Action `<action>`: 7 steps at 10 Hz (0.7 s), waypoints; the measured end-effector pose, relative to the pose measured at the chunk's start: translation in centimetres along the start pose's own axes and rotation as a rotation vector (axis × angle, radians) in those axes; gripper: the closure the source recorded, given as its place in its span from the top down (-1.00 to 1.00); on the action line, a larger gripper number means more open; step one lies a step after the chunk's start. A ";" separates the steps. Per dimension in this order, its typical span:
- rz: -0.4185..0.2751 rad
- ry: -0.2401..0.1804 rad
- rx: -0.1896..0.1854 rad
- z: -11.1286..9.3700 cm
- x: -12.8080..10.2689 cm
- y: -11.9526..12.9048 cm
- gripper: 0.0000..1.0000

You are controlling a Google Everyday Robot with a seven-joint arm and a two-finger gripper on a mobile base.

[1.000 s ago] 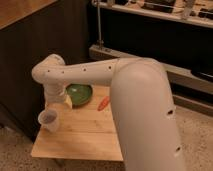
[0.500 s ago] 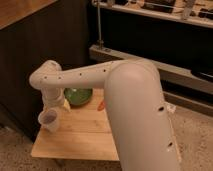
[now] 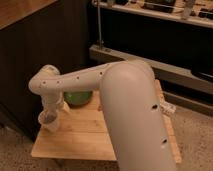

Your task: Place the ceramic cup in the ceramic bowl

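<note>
The ceramic cup (image 3: 48, 120), small and whitish, stands near the left edge of the wooden table (image 3: 85, 135). The ceramic bowl (image 3: 78, 98), green inside, sits behind and to the right of the cup, partly hidden by my arm. My gripper (image 3: 52, 111) hangs down from the wrist (image 3: 46, 84), right over the cup and at its rim. The white arm crosses the whole table from the lower right.
A dark cabinet wall (image 3: 30, 55) stands close behind and to the left of the table. A metal shelf rail (image 3: 150, 62) runs along the back right. A small white object (image 3: 168, 108) lies at the table's right edge. Speckled floor surrounds the table.
My arm has lowered slightly, bringing the gripper down onto the cup. The orange item beside the bowl is now hidden behind the arm. The cup and bowl have not moved.
</note>
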 end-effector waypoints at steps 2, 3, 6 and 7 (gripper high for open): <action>-0.001 0.011 -0.009 0.8 0.0 0.0 0.40; 0.001 0.011 -0.012 1.0 0.0 -0.1 0.40; -0.002 0.018 -0.025 1.7 -0.1 -0.1 0.40; -0.004 0.019 -0.026 1.8 -0.1 -0.2 0.40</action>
